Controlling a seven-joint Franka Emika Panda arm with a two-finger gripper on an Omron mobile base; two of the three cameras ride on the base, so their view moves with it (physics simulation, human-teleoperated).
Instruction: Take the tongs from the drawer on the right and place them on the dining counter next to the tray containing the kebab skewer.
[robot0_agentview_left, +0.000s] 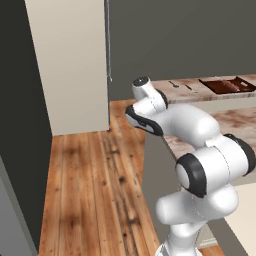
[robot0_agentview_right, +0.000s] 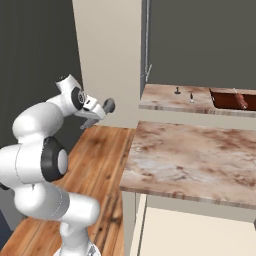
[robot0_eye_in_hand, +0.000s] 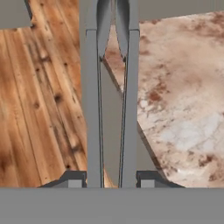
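Observation:
My gripper (robot0_eye_in_hand: 111, 178) is shut on the grey tongs (robot0_eye_in_hand: 92, 109), whose two long arms run up the hand view over the wooden floor and a marbled counter edge. In the right base view the gripper (robot0_agentview_right: 95, 116) hangs above the floor, left of the counters, with the tongs (robot0_agentview_right: 108, 105) sticking out of it. The dark reddish-brown tray (robot0_agentview_right: 234, 99) with the kebab skewer (robot0_agentview_right: 240, 100) sits at the far right of the dining counter (robot0_agentview_right: 170, 102). The left base view shows the same tray (robot0_agentview_left: 227, 85) on the dining counter (robot0_agentview_left: 182, 92).
A nearer marbled counter (robot0_agentview_right: 190, 160) on cream cabinets lies between me and the dining counter. Two small dark items (robot0_agentview_right: 177, 91) (robot0_agentview_right: 190, 98) stand on the dining counter left of the tray. A cream wall column (robot0_agentview_right: 107, 60) rises behind the gripper. Wooden floor (robot0_agentview_left: 90, 190) stretches left.

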